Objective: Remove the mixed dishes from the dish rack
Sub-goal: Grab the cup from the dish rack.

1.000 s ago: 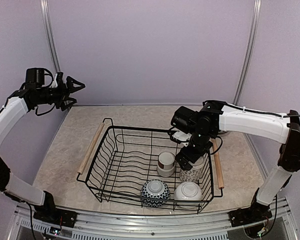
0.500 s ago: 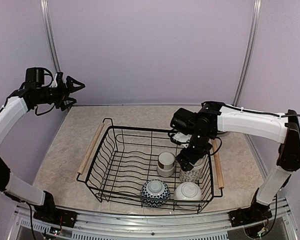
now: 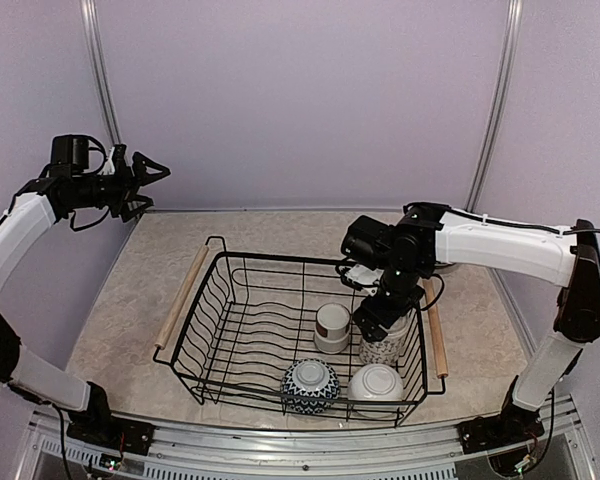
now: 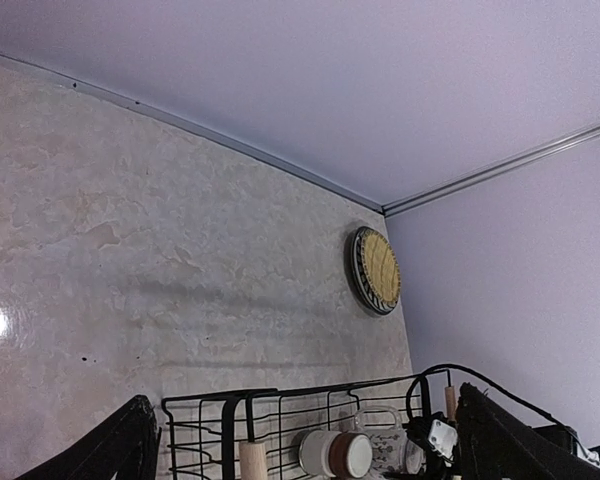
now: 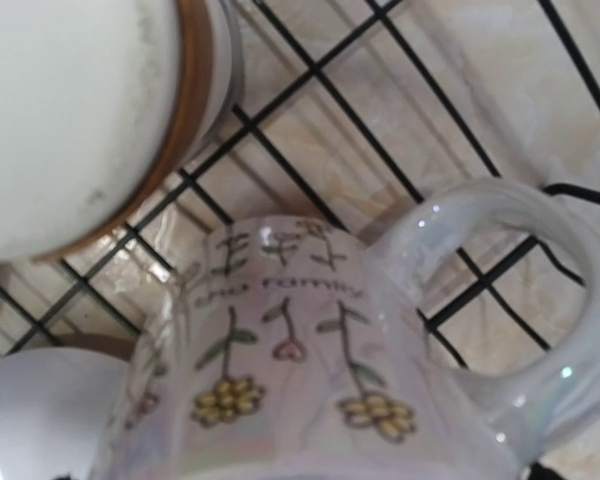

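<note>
On a marbled beige table (image 3: 150, 290) walled in lilac, the right gripper (image 3: 378, 312) was pictured down at the flower-patterned mug (image 5: 310, 370), which stood in the dish rack's (image 3: 202, 310) right side beside the brown-banded white cup (image 3: 332, 326). Whether its fingers were closed on the mug could not be told. The left gripper (image 3: 145, 182) was held high, fingers spread. A straight lift was judged to be needed next.
</note>
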